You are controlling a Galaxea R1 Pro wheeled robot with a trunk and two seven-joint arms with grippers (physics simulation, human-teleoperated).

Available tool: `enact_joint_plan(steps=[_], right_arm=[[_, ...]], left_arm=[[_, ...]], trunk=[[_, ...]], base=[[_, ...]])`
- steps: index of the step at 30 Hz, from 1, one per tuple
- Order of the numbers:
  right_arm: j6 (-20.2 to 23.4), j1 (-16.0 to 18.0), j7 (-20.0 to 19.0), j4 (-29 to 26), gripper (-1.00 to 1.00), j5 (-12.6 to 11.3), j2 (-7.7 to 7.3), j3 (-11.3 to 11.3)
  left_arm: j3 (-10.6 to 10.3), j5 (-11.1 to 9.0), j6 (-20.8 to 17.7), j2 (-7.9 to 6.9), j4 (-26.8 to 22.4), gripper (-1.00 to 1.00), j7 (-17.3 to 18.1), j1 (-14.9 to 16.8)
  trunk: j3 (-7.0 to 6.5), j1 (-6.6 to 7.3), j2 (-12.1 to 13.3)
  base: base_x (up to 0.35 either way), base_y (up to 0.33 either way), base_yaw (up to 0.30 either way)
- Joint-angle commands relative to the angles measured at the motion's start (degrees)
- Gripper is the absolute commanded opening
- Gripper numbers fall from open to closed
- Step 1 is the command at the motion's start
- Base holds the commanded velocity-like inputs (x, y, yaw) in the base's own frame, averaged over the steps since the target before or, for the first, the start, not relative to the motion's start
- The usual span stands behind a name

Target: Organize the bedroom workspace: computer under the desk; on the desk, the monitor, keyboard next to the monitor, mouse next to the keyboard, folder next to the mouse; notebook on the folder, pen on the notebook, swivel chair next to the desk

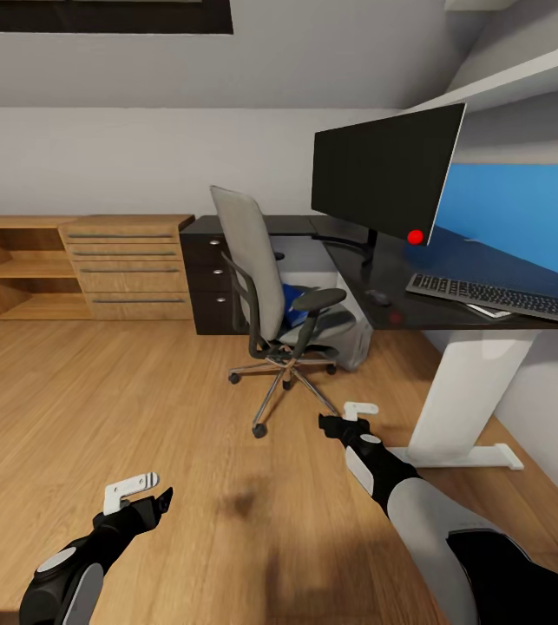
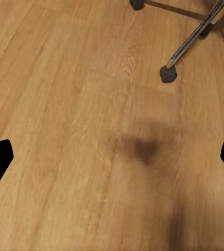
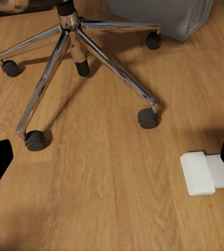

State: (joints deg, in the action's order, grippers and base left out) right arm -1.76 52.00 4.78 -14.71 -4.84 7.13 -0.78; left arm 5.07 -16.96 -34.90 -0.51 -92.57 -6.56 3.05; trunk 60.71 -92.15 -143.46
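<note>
The blue folder [image 1: 293,300] lies on the grey mesh swivel chair [image 1: 261,286], left of the dark glossy desk [image 1: 383,269]. Both the left gripper [image 1: 140,496] and right gripper [image 1: 348,418] hang wide and empty. Reaching in carelessly could nudge the 5-castor chair so it rolls away.

Even, bright light is falling from above, casting soft blurred shadows on the glossy wooden plank floor [image 1: 140,391]; edges are bending slightly.

— Any lettering to read here, a brand or a number?
— None. The keyboard [image 1: 502,298] keys are too small to make out, and the monitor [image 1: 386,170] screen is dark, with one plain red dot.
</note>
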Motion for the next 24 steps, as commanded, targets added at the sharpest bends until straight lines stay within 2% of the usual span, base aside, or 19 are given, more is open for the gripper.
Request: enact_joint_plan(steps=[1,12,24], right_arm=[[-0.21,0.03,0.18,0.04,1.00,-0.52,0.00,-0.10],[-0.47,-0.05,0.15,0.04,1.00,-0.52,-0.01,-0.10],[-0.53,-0.05,0.07,0.06,1.00,-0.44,-0.01,-0.10]], left_arm=[[-0.01,-0.61,-0.26,-0.02,-0.07,1.00,-0.47,0.03],[-0.03,-0.61,-0.23,-0.02,-0.07,1.00,-0.47,0.03],[-0.06,-0.59,-0.09,-0.02,-0.07,1.00,-0.48,0.03]], trunk=[[0.05,0.01,-0.02],[-0.66,0.01,-0.02],[-1.74,0.01,-0.02]], base=[[0.000,0.000,-0.002],[0.017,0.000,0.000],[0.281,0.000,0.000]])
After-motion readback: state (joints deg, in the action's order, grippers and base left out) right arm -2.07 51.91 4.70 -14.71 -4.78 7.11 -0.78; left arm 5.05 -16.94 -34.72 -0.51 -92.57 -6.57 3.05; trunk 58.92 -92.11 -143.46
